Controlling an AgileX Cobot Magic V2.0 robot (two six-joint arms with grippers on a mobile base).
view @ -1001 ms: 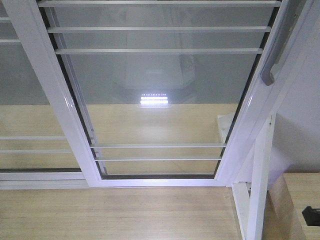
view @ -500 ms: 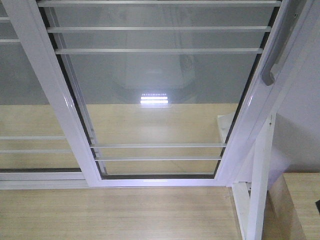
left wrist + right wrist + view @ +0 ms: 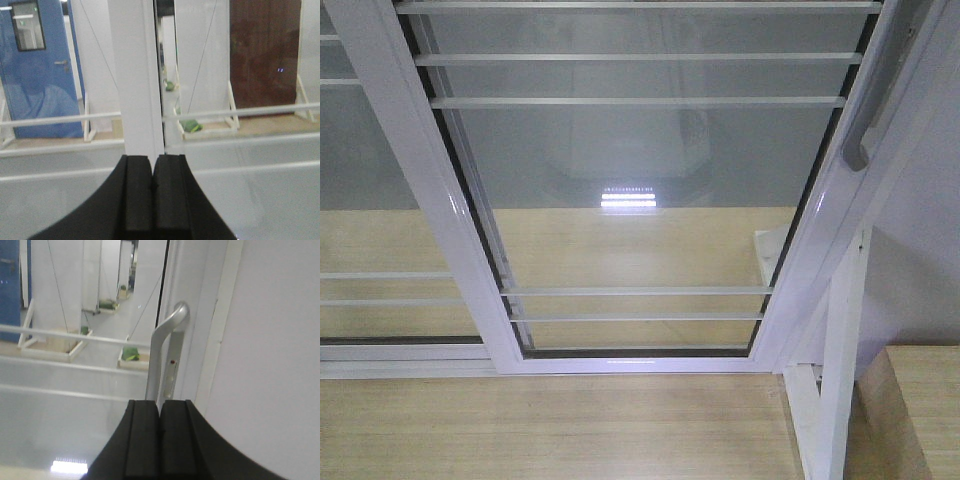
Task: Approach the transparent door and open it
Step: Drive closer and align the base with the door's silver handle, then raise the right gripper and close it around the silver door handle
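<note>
The transparent door [image 3: 635, 200] fills the front view: clear glass in a glossy white frame with thin white bars. Its curved pale-grey pull handle [image 3: 865, 125] sits on the right stile and also shows in the right wrist view [image 3: 165, 352]. My right gripper [image 3: 160, 405] is shut and empty, just below and in front of the handle, apart from it. My left gripper [image 3: 152, 160] is shut and empty, facing a white vertical frame post [image 3: 135, 80] between glass panels. Neither gripper shows in the front view.
A similar white-framed glass panel without handle [image 3: 380, 180] stands at the left. A white wall [image 3: 930, 250] and white post [image 3: 840, 370] are at the right, with a wooden box [image 3: 920, 410] at the lower right. Pale wood floor [image 3: 550, 430] lies in front.
A dark part at the front view's lower right edge has slipped out of view. The door and handle have not moved.
</note>
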